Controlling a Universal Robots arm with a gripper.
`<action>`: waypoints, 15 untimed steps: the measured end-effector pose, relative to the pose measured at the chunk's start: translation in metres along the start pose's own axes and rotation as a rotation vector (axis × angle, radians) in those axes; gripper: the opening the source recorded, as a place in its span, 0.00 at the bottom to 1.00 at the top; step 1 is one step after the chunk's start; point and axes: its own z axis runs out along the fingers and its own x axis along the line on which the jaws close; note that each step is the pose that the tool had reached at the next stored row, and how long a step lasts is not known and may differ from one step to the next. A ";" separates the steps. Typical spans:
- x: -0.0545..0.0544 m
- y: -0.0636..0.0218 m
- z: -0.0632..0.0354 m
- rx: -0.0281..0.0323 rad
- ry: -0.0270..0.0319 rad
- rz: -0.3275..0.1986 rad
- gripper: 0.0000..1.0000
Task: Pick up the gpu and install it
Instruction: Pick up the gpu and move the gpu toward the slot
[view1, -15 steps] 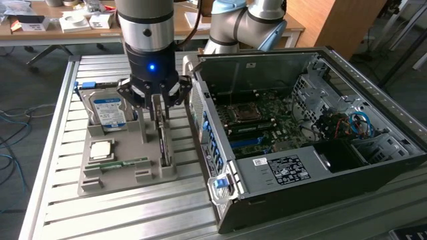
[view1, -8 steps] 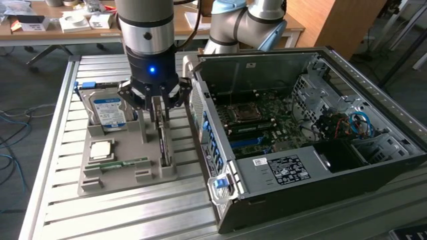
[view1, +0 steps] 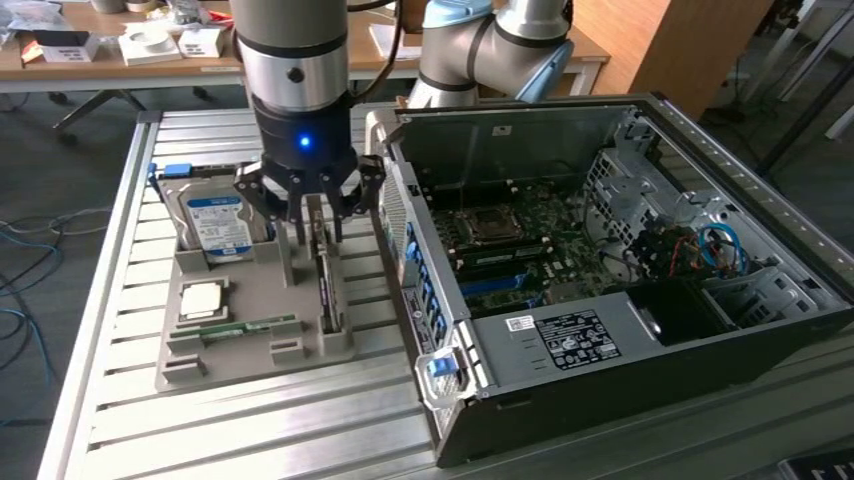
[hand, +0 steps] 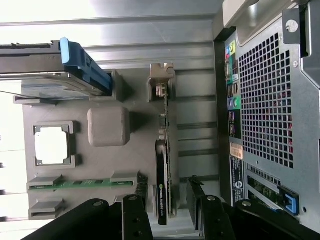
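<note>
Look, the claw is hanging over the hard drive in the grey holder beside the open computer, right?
Not quite. The claw hangs over the gpu, the thin card standing on edge in the grey holder, not over the hard drive, which sits further toward the exterior view's left. The exterior view shows this. The holder is indeed beside the open computer.

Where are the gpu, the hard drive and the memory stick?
gpu (hand: 161, 192), wrist view, dark side face.
hard drive (view1: 220, 222), exterior view, blue label.
memory stick (hand: 85, 184), wrist view, green top edge.
</note>
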 end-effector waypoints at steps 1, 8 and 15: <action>0.000 -0.0001 0.0017 0.0001 0.0001 0.000 0.44; 0.000 -0.0006 0.0144 0.0002 0.0002 0.000 0.44; -0.002 -0.0011 0.0271 0.0002 0.0002 0.000 0.44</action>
